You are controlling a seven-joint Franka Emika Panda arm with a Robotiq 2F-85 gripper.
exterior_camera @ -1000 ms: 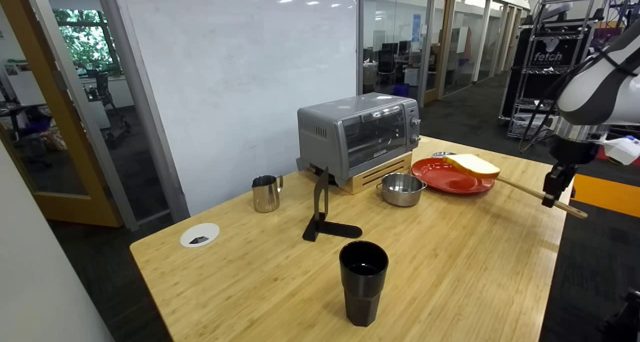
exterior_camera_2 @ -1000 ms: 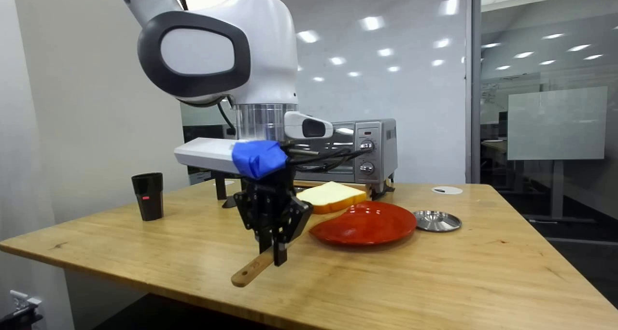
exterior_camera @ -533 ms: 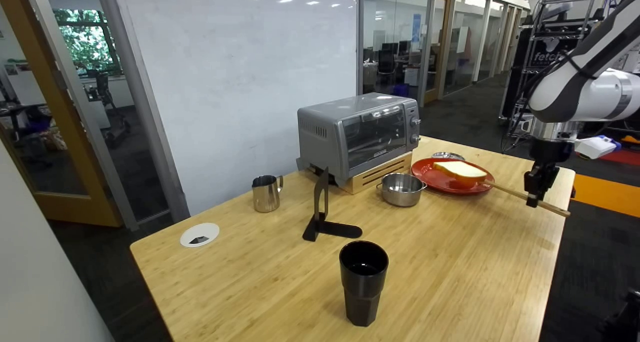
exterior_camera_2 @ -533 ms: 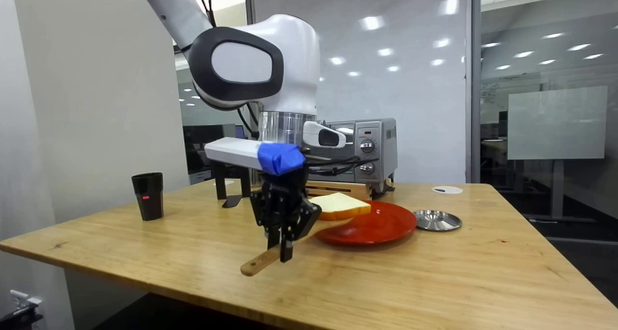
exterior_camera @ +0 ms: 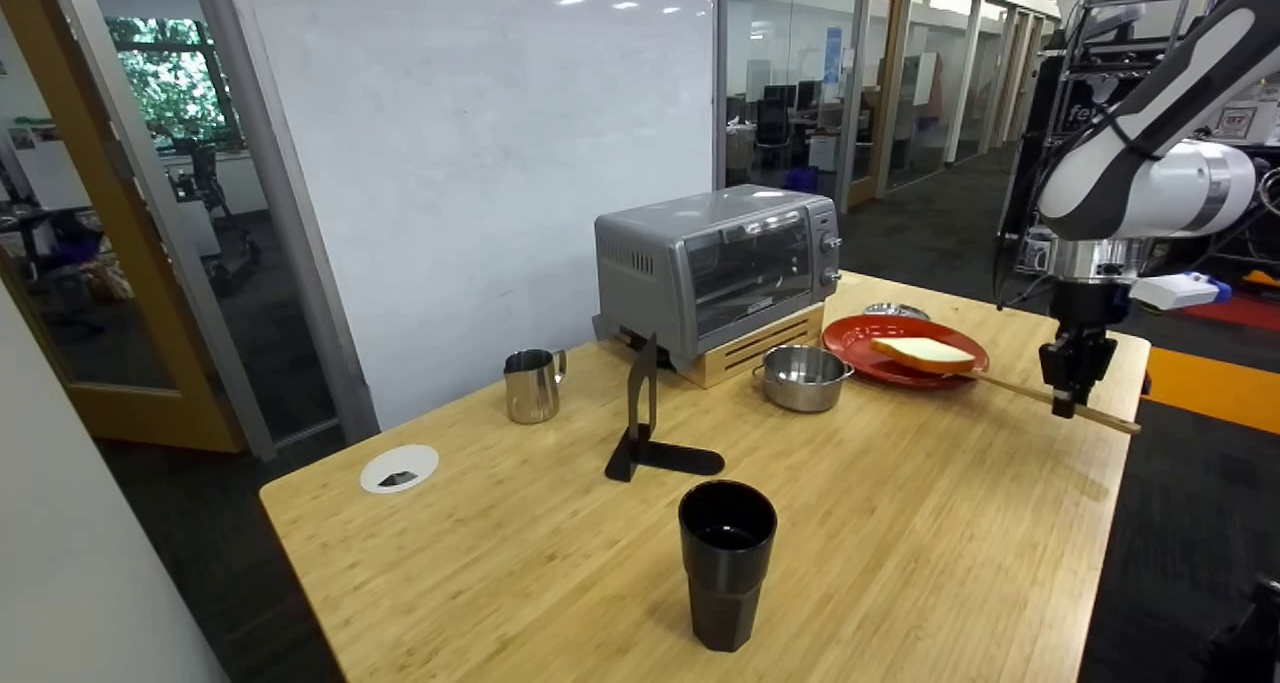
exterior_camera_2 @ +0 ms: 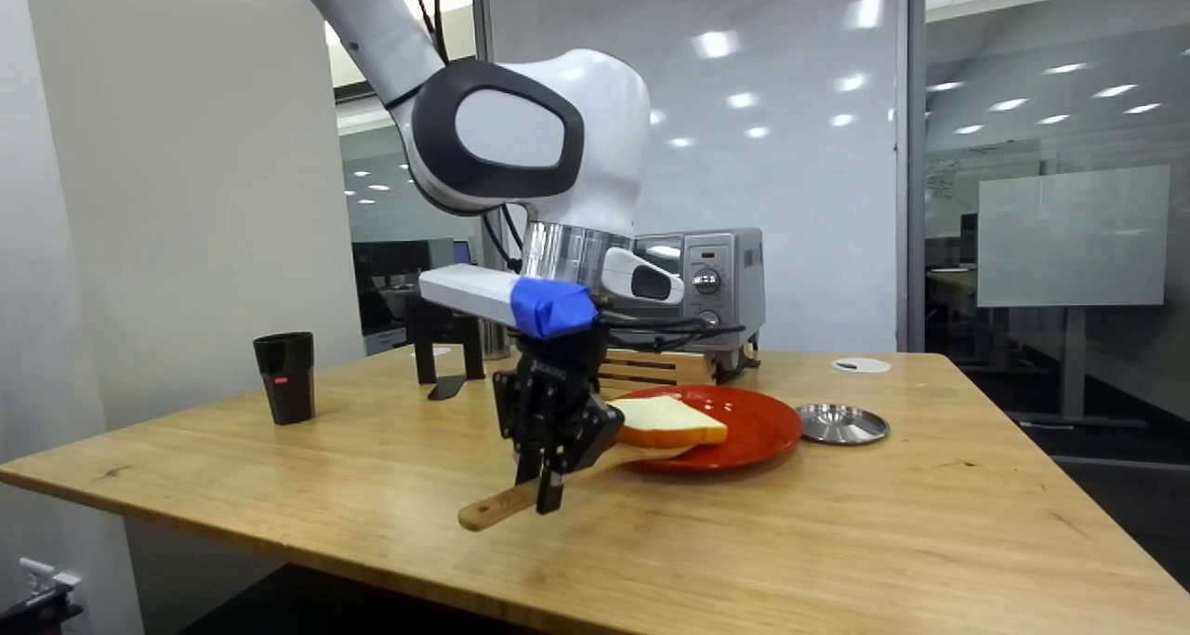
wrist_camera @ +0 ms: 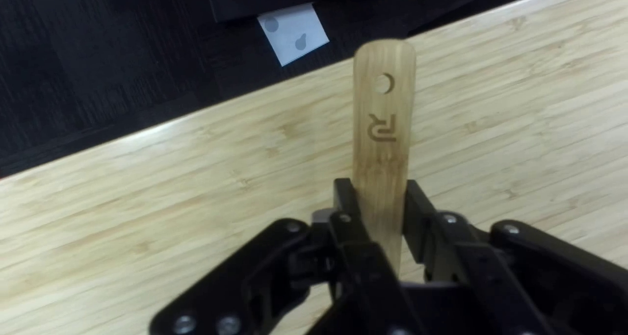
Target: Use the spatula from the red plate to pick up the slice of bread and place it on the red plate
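Both exterior views: bread (exterior_camera_2: pixel 671 416) over the red plate (exterior_camera_2: pixel 760 423); fingers (exterior_camera_2: pixel 550 494) pinching the spatula (exterior_camera_2: pixel 497 506).

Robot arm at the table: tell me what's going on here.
The robot's gripper is shut on a spatula by its handle. A slice of bread lies on the blade at the far end, over the red plate; whether it already touches the plate is hard to tell. The spatula has not yet been slid out from under it.
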